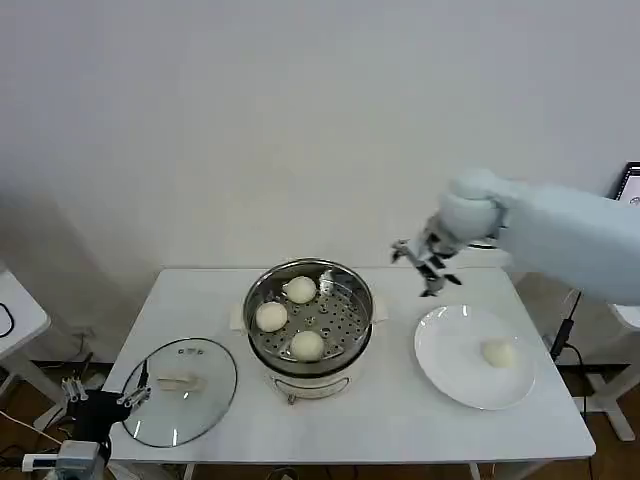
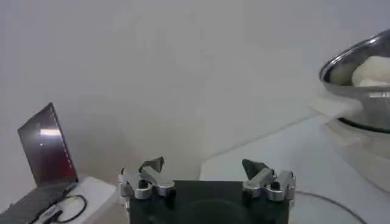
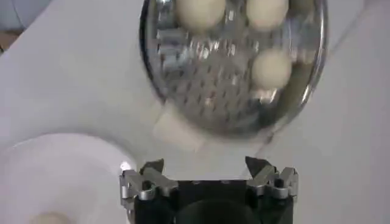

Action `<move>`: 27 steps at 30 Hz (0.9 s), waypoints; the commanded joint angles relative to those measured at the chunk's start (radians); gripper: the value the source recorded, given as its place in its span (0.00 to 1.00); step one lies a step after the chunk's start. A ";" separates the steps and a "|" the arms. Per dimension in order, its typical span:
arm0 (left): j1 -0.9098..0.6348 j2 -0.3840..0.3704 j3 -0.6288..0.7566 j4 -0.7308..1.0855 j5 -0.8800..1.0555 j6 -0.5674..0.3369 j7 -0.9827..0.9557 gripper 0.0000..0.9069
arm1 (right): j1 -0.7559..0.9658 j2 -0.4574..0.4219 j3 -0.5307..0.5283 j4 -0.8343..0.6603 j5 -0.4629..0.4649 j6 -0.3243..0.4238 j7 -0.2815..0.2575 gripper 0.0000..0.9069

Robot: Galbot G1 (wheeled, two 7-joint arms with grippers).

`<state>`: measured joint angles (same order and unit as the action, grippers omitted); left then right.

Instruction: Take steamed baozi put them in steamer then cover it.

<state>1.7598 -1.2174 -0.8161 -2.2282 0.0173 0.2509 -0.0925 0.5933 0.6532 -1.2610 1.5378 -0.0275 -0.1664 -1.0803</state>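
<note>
I count three steamed baozi (image 1: 301, 290) on the perforated tray of the steamer (image 1: 309, 312), which stands mid-table, and one last bun (image 1: 497, 352) on the white plate (image 1: 450, 372) just to the steamer's right. So I judge the loading step three-quarters done, with the fourth pick still to come. My right gripper (image 1: 428, 266) hangs in the air above the gap between steamer and plate, jaws spread and carrying nothing. Next I need to swing it away from the steamer, out over the plate, drop onto the bun and close gently, since it looks soft. My left gripper (image 1: 103, 393) waits, jaws apart and empty, at the table's edge beside the glass lid (image 1: 181, 391), which lies flat to the steamer's left, ready for the covering step.
</note>
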 commanded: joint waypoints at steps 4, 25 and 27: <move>-0.010 0.000 0.017 0.004 0.010 0.001 0.002 1.00 | -0.324 -0.311 0.213 -0.026 -0.131 -0.042 0.000 1.00; 0.025 -0.008 0.007 0.000 0.025 -0.005 0.000 1.00 | -0.774 -0.186 0.624 -0.267 -0.226 -0.020 0.014 1.00; 0.023 -0.007 0.006 0.004 0.025 -0.005 0.000 1.00 | -0.776 -0.167 0.628 -0.292 -0.225 -0.017 0.018 1.00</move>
<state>1.7828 -1.2261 -0.8089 -2.2291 0.0418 0.2462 -0.0919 -0.0475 0.4374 -0.7626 1.3686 -0.2221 -0.1875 -1.0665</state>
